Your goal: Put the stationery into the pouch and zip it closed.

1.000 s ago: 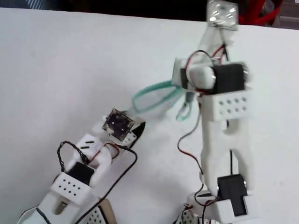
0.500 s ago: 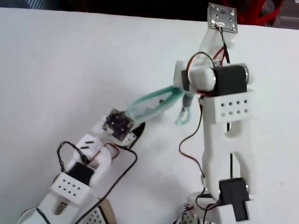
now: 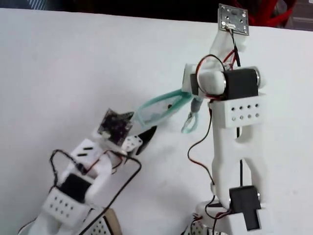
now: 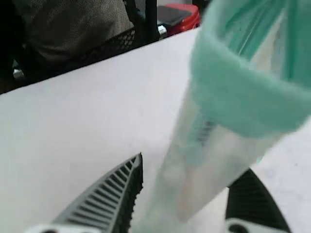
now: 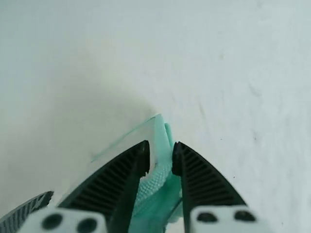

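Closest in, the left wrist view has the left gripper [image 4: 192, 165] with its jaws spread wide, and the clear, teal-edged pouch [image 4: 214, 121] runs between them, unpinched. From the right wrist view, the right gripper [image 5: 160, 150] is clamped on the pouch's teal end. From the high view, the pouch stretches over the white table [image 3: 58, 63] between both arms.

White table [image 3: 58, 73], matte, evenly lit, soft shadows only. Beyond its far edge is a dark strip [image 3: 146, 6], with a red frame [image 3: 276, 12] at the far right corner. Left wrist view shows a black mesh chair [image 4: 104, 43] just past the table edge and a red box [image 4: 177, 14] further back. Rest of the room is dark.
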Motion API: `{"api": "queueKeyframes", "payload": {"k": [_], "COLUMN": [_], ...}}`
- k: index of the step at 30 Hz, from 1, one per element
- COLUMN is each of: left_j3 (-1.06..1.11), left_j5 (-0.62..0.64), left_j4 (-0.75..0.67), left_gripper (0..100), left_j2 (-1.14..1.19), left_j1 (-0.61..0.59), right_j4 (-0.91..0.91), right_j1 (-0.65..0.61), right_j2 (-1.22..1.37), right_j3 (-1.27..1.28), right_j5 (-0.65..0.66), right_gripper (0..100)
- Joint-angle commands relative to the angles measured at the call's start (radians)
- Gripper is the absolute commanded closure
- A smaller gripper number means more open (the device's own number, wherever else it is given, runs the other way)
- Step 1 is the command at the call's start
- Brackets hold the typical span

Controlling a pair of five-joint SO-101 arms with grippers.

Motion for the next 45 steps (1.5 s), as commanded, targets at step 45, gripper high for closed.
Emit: {"api": "queueKeyframes", "payload": {"k": [45], "left_j3": [-0.206], "left_j5": [0.018], "left_j4": [0.002], "left_gripper": [97], "left_j2": [0.022], "left_j1": [0.051], "right_j4": [0.015], "right_j1": [-0.008], "right_j2": [-0.257], "right_j3": [-0.167], "right_j5": [0.364], "right_gripper": [86.5]}}
